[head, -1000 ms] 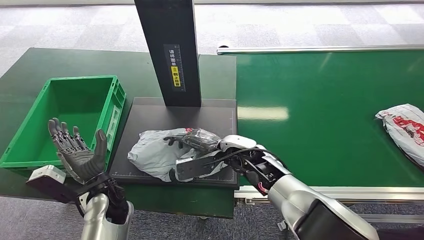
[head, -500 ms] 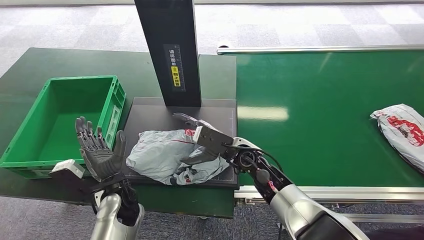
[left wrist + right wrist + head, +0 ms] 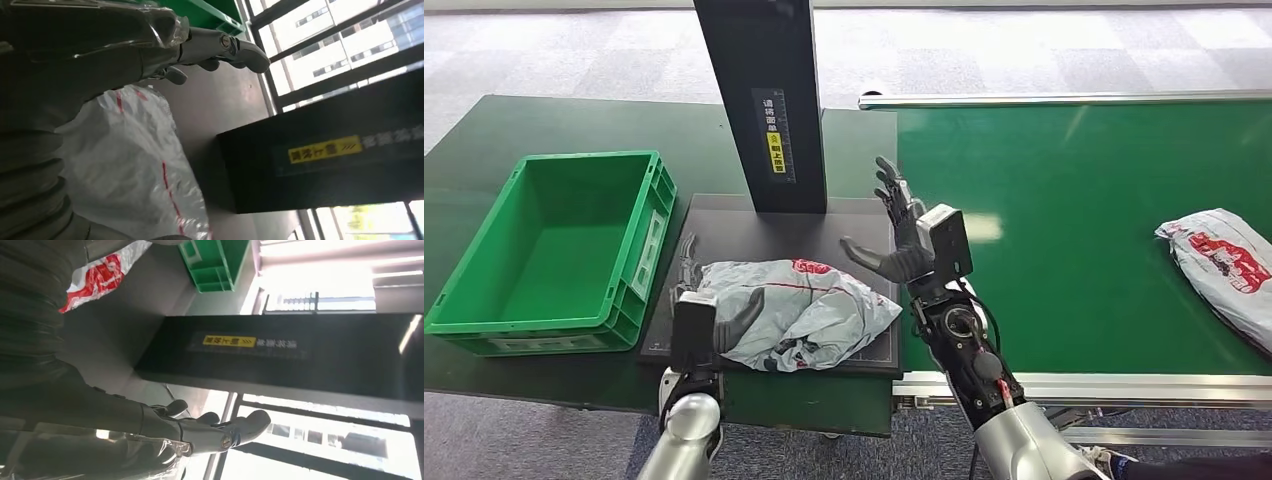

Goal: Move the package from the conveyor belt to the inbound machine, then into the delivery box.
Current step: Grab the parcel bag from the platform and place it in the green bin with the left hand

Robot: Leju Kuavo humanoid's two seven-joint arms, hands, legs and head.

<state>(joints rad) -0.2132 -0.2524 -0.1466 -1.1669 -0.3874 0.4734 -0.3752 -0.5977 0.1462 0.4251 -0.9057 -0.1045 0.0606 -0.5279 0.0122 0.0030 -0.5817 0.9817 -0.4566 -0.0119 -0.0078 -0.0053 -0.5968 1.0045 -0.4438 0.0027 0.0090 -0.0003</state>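
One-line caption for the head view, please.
Left hand touches grey package on scanner plate; right hand raised open.

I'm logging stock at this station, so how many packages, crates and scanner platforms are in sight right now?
Grey packages: 2, one on the black platform, one on the conveyor belt
Green crates: 1
Black scanner platforms with post: 1
Total: 4

A grey bag (image 3: 799, 312) with red print lies on a black platform (image 3: 754, 235); green crate (image 3: 544, 250), green belt (image 3: 1074, 220), yellow label (image 3: 775, 140) on black column (image 3: 759, 80).
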